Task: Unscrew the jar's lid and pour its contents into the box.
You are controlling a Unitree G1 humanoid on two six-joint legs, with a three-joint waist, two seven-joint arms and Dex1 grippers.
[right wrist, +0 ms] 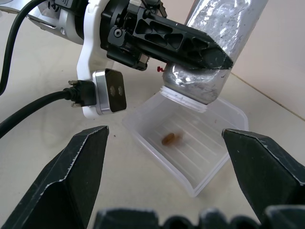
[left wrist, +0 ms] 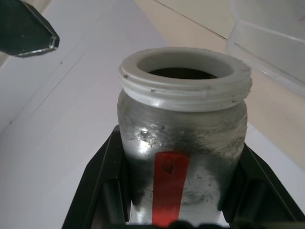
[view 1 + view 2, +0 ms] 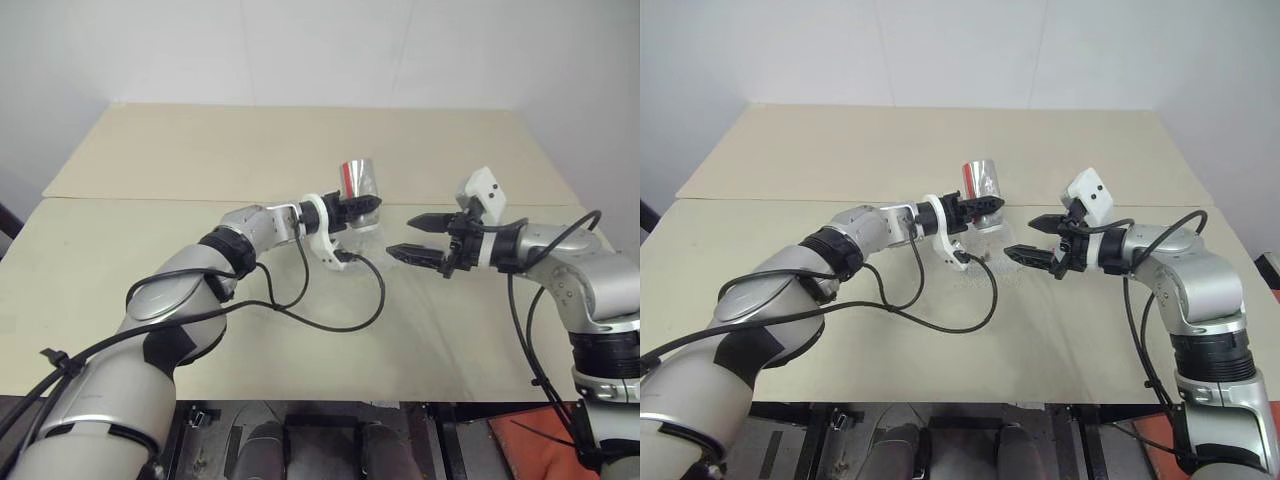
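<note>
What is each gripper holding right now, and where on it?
The left gripper holds the jar by its body, fingers clamped across the sides, open mouth tipped down over the box. The right gripper is open and holds nothing.

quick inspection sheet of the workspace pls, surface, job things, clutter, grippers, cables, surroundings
surface: beige table with a seam across it, bare where seen.
job's things: jar upended, lid off, open mouth down over the box; one small brown bit lies in the box; lid nothing seen.
clutter: nothing seen.
grippers: left gripper shut on the jar; right gripper open, holding nothing, beside the box.
cables: black cable loops from the left wrist over the table; another cable hangs along the right arm.
surroundings: pale wall behind the table; orange-red thing low by the right arm.
</note>
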